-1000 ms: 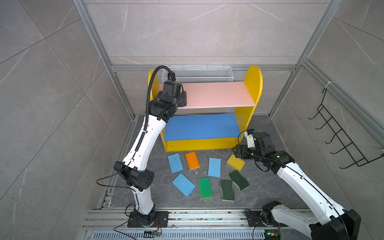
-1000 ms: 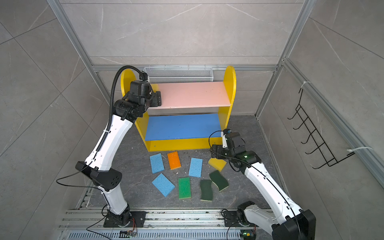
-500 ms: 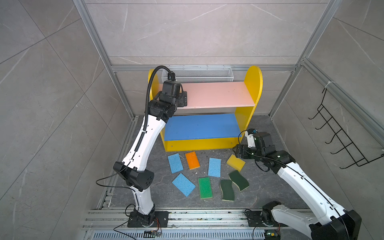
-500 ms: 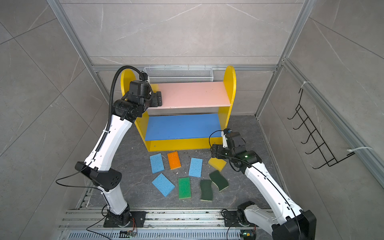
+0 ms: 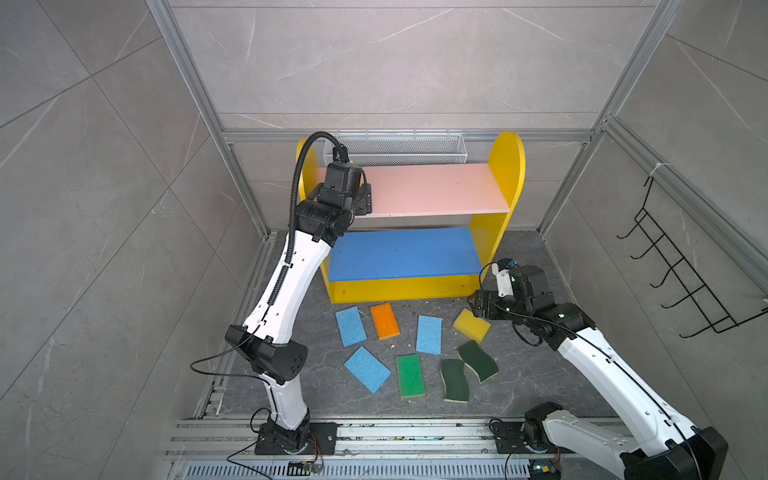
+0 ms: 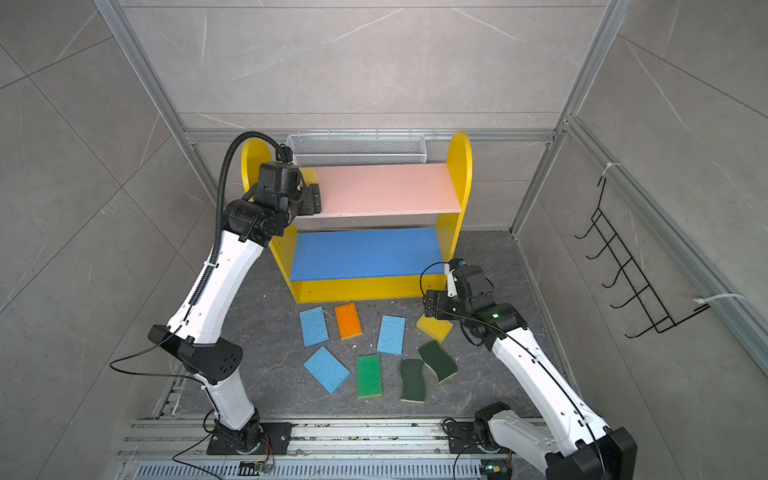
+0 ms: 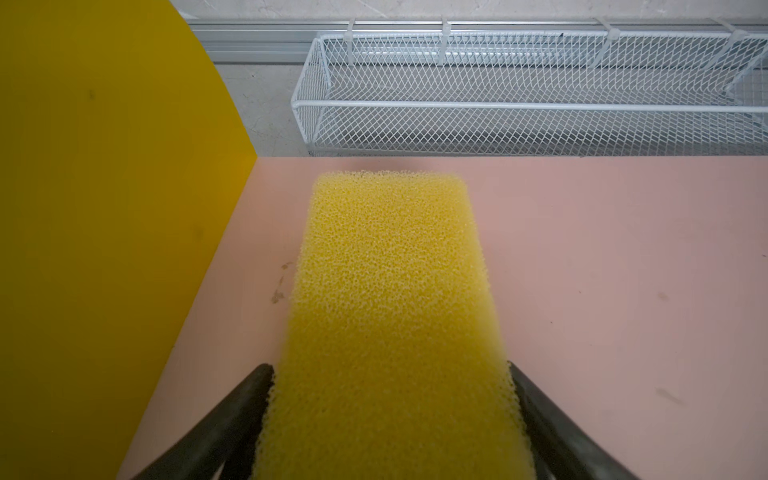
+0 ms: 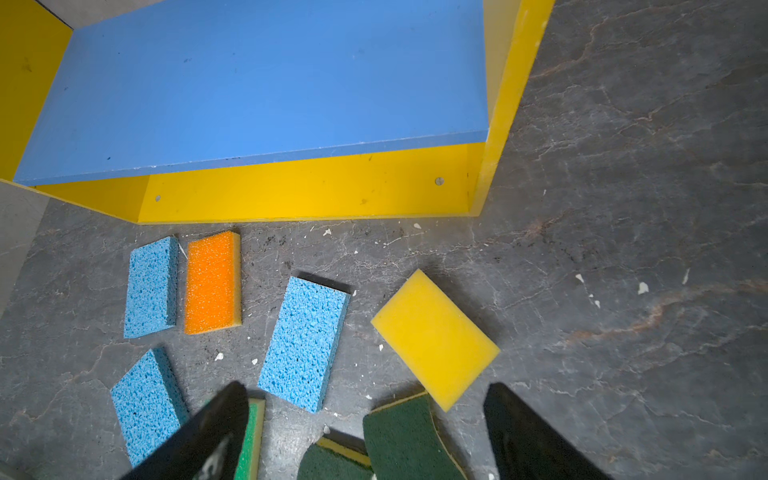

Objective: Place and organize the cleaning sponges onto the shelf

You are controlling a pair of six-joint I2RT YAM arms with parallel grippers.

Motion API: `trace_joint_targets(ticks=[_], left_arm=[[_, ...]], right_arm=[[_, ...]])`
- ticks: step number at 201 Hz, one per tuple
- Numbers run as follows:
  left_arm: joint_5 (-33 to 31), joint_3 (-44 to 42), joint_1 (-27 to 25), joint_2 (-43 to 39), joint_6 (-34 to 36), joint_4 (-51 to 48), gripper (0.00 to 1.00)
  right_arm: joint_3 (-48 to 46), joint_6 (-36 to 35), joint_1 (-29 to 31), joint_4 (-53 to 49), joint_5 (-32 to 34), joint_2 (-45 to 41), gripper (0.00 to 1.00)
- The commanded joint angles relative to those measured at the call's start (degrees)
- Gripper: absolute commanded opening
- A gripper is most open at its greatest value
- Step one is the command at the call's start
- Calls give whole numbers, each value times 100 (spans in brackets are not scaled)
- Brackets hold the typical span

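Cleaning sponges (image 5: 409,374): eight loose on the floor (image 5: 540,374). One thick yellow sponge (image 7: 390,291) clamped in my left gripper (image 7: 388,368) at the pink upper board (image 7: 582,270) of the shelf (image 5: 505,166). My right gripper (image 8: 368,388) is apart and empty. Step, I judge: placing. Next: release, then withdraw.

no text, label, brand, number or sign can be read in any view. the only hint of print is a blurred white mark (image 8: 212,455) on the inner side of the right gripper (image 8: 365,388), seen in the right wrist view. it is too smeared to make out a single letter or digit.
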Motion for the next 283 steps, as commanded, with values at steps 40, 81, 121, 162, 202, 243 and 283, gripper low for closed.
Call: trace_joint_targets(ticks=[40,81,121,162,202,243,283], left_arm=[[-211,-105,38,-179,-133,-510,83],[-114,-128,42,-179,-98,-431,84],[87,-121,59,-93,-34,-352,83],[108,-142,73,-32,-7,-268,82],[359,-143,129,38,-12,-223,78],[612,-171,136,83,88,-180,73],[840,-324,119,-52,22,-88,73]], right_arm=[[156,-46,34,-164,81,-112,91],[150,-46,27,-182,85,-139,91],[141,-55,27,-224,127,-169,91],[140,-86,28,-251,148,-165,91],[147,-99,30,-257,161,-165,91],[157,-125,28,-279,184,-167,91],[182,-121,32,-277,189,-167,91]])
